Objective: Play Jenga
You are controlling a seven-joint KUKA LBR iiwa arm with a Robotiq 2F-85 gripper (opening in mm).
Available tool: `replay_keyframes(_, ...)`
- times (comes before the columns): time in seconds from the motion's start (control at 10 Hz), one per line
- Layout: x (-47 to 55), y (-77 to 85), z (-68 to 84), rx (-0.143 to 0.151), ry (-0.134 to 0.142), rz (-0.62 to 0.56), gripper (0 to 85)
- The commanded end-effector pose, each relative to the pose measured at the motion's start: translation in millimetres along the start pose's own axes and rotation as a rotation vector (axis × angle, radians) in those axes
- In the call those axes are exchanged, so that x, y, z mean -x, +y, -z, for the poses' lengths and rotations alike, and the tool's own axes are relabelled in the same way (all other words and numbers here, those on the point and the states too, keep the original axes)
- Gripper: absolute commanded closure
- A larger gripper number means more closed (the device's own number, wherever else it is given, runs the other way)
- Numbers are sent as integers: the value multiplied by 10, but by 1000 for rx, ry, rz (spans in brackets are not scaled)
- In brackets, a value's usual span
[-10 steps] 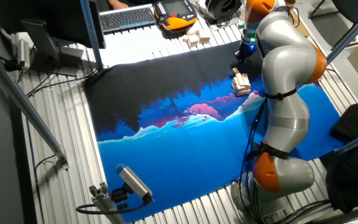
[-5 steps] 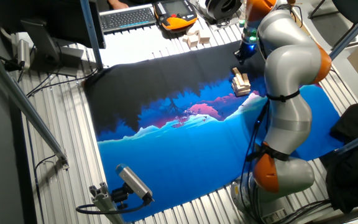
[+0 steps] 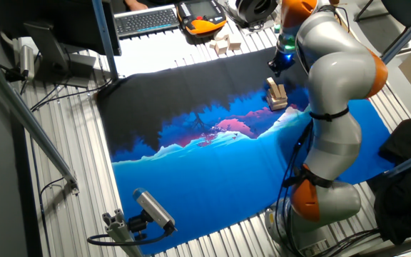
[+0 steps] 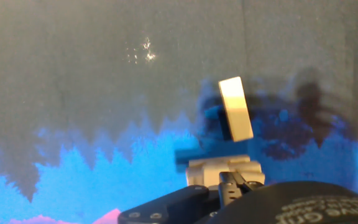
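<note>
- The fingers sit at the bottom edge of the hand view, mostly cut off; they are shut.
- Just past them stands the tower, with one block on the mat beyond it, tilted.
- From across the room, the tower stands on the mat, at its far right where black meets blue.
- The arm bends over it.
- Loose blocks and a keyboard lie on the counter beyond the mat.

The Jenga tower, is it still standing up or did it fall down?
Standing. The Jenga tower sits stacked on the mat, one loose block beside it.
</note>
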State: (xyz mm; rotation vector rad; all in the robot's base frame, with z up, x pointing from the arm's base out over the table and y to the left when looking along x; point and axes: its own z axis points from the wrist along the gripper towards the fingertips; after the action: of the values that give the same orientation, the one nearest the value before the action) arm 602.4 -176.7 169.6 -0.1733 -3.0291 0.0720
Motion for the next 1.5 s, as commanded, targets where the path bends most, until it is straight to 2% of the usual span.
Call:
replay_keyframes(0.0,-39,2,10,-1,-9,-6,850)
replay_keyframes(0.2,-70,37,26,0,-21,-12,850)
replay_keyframes(0.3,-59,36,21,-7,-29,-11,850)
replay_keyframes(0.5,-24,27,12,-4,-29,-7,850)
replay_keyframes(0.7,-24,27,12,-20,-37,-55,850)
replay_keyframes(0.8,-24,27,12,-29,-55,-100,850)
replay_keyframes(0.9,-24,27,12,-19,-72,-134,850)
replay_keyframes(1.0,-24,27,12,7,-71,-156,850)
replay_keyframes(1.1,-24,27,12,5,-73,-156,850)
replay_keyframes(1.3,-47,37,15,28,-35,-169,850)
replay_keyframes(1.4,-202,109,27,31,-35,-184,850)
